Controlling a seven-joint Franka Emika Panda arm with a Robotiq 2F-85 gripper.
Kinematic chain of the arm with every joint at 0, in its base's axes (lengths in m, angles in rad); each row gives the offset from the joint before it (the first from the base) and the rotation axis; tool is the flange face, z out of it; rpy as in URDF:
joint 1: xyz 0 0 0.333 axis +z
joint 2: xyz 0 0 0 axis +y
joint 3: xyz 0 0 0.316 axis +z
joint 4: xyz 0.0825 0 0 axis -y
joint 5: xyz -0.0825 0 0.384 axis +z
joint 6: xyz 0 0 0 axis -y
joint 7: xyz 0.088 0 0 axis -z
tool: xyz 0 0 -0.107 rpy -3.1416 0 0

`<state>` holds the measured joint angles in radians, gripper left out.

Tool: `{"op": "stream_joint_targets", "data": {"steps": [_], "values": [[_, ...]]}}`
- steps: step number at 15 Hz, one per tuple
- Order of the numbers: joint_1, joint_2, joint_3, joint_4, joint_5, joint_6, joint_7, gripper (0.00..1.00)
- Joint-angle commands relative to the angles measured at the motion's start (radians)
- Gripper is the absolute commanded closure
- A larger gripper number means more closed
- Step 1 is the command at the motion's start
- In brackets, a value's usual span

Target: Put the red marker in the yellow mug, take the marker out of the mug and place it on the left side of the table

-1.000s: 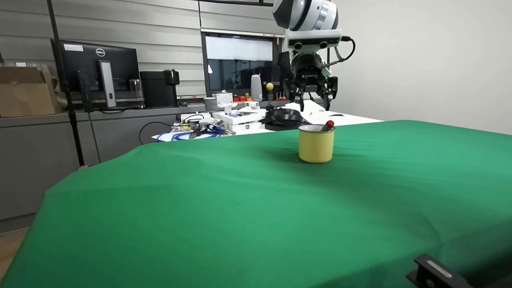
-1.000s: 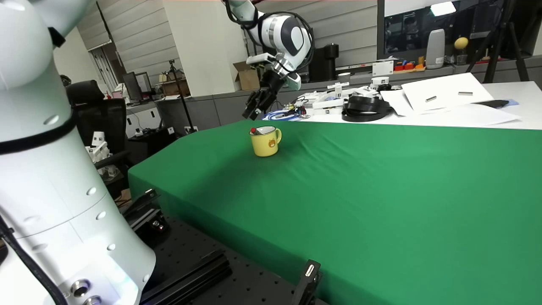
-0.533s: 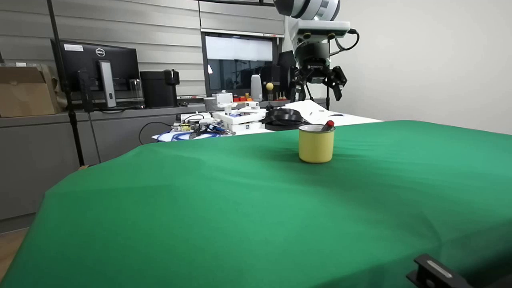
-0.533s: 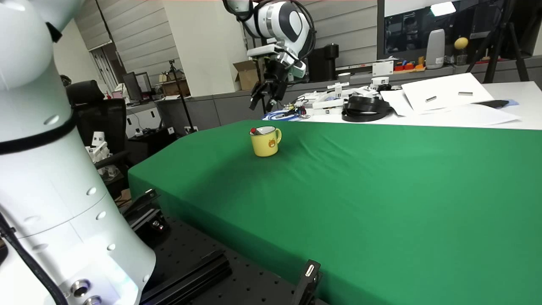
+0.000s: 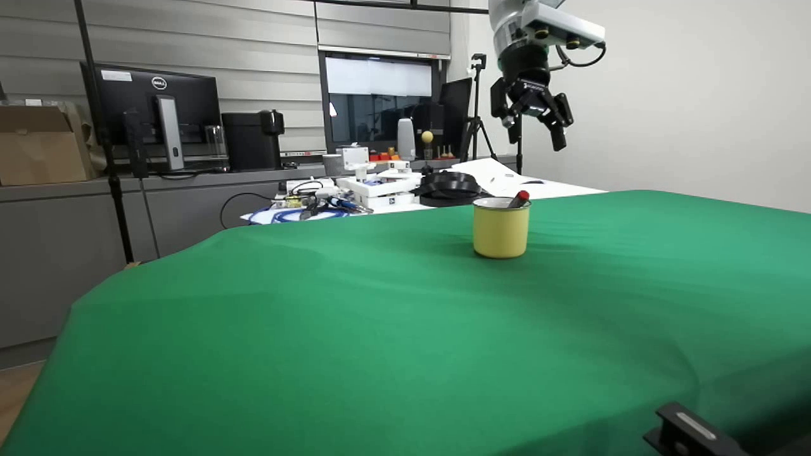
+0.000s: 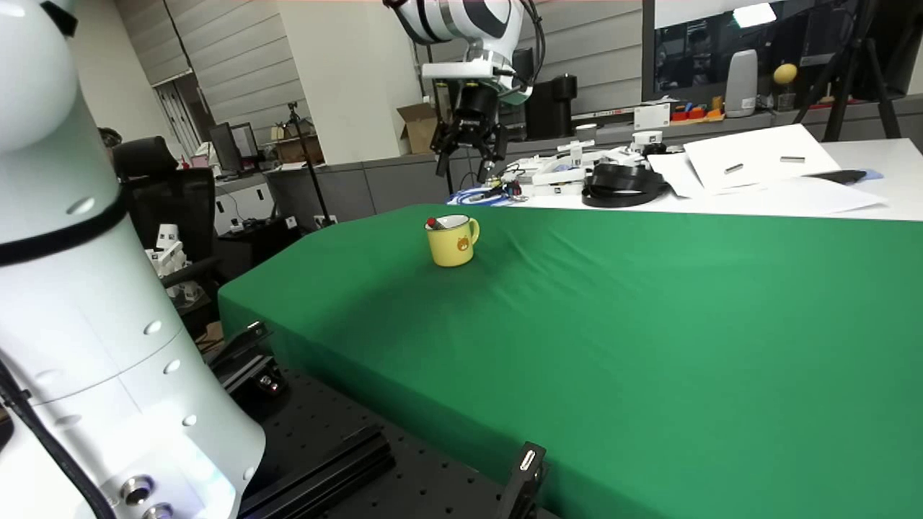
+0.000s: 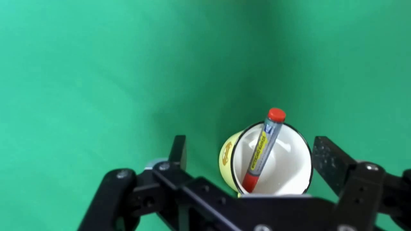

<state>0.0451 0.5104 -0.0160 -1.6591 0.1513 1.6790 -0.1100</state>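
The yellow mug (image 5: 500, 231) stands upright on the green-covered table (image 5: 317, 316), its handle showing at one side of the mug (image 6: 451, 249) in an exterior view. Inside it the red marker (image 7: 262, 149) leans aslant, one red end low in the mug and the other poking past the rim. That top end of the marker (image 5: 520, 199) shows in both exterior views. High above the mug hangs my gripper (image 5: 535, 140), touching neither. In the wrist view the gripper (image 7: 250, 138) is open, its fingers wide apart, with the mug seen far below between them.
Behind the green cloth is a white table with papers (image 6: 757, 162), a black coiled belt (image 6: 624, 185) and white parts (image 5: 380, 190). A black clamp (image 6: 524, 476) sits at the cloth's near edge. The white arm base (image 6: 130, 324) stands beside the table.
My gripper has risen away from the mug and turned, and its fingers look farther apart than a second ago. The mug and the marker in it have stayed put.
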Motion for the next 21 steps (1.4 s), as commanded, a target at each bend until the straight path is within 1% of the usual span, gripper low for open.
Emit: {"op": "stream_joint_targets", "data": {"steps": [1, 3, 6, 9, 12, 15, 21], "values": [[-0.029, -0.127, 0.017, -0.159, -0.025, 0.018, -0.031, 0.0], [-0.032, -0.154, 0.015, -0.198, -0.031, 0.022, -0.014, 0.0], [-0.014, -0.164, 0.009, -0.219, -0.048, -0.01, 0.086, 0.0], [0.002, -0.162, 0.015, -0.247, -0.042, 0.011, 0.173, 0.0], [0.016, -0.145, 0.023, -0.249, -0.024, 0.005, 0.243, 0.0], [0.023, -0.132, 0.032, -0.25, -0.01, 0.008, 0.271, 0.0], [0.016, -0.086, 0.04, -0.239, 0.07, 0.001, 0.279, 0.0]]}}
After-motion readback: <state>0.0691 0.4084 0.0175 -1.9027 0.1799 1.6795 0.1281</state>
